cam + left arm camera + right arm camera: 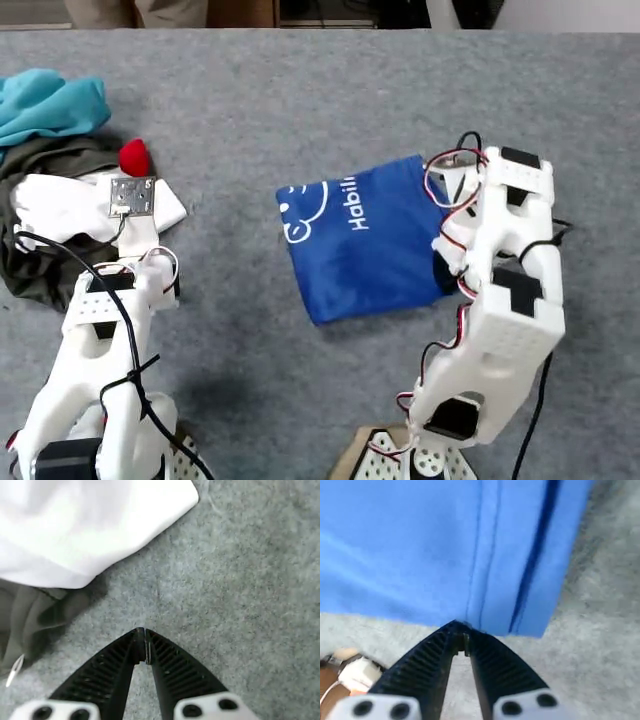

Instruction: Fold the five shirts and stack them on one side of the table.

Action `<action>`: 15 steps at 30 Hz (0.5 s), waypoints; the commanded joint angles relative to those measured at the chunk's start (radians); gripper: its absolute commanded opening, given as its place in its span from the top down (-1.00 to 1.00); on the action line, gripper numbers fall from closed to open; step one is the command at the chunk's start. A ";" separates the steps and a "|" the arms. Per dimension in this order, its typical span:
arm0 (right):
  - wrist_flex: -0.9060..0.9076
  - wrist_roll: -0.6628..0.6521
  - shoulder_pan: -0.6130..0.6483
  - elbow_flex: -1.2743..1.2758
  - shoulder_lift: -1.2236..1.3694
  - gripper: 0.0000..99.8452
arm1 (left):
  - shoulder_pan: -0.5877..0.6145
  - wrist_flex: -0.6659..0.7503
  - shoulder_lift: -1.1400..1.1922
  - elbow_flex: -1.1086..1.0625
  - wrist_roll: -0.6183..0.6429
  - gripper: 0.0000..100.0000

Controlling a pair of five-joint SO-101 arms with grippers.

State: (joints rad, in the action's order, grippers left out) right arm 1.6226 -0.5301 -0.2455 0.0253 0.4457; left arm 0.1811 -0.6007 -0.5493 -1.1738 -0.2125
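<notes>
A blue shirt [365,240] with white print lies folded in the middle of the grey table. My right gripper [462,639] is shut and empty by the hem of the blue shirt [420,545], at the shirt's right edge in the high view, where that gripper [447,264] sits below its arm. My left gripper [145,645] is shut and holds nothing. It hovers over bare carpet just short of a corner of the white shirt [85,525]. That white shirt [70,205] lies on a dark olive shirt [40,270] at the table's left side, beside a teal shirt [50,100] and a bit of red cloth [134,157].
The left arm [100,330] stands at the front left, and the right arm [505,300] at the front right with loose wires. Open grey table [250,380] lies between the arms and along the far side.
</notes>
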 commanded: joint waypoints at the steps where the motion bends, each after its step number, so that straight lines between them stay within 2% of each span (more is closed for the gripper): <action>1: 0.106 -0.006 0.036 -0.108 -0.171 1.00 | 0.005 0.006 -0.022 0.009 0.003 0.96; 3: 0.143 -0.006 0.041 -0.165 -0.245 1.00 | -0.006 -0.018 -0.022 0.044 0.009 0.96; 5: 0.146 -0.006 0.045 -0.228 -0.298 0.99 | -0.034 -0.129 -0.022 0.144 0.052 0.96; 9: 0.138 -0.008 0.105 -0.377 -0.271 0.99 | -0.163 -0.334 -0.013 0.425 0.207 0.96; 13: 0.091 -0.002 0.183 -0.515 -0.125 0.99 | -0.328 -0.345 0.022 0.617 0.371 0.96; 15: 0.077 0.000 0.211 -0.593 -0.028 0.99 | -0.404 -0.304 0.087 0.667 0.422 0.96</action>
State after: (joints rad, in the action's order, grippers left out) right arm 1.7269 -0.5301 -0.0844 -0.4427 0.3276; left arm -0.1166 -0.9321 -0.5140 -0.6383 0.1281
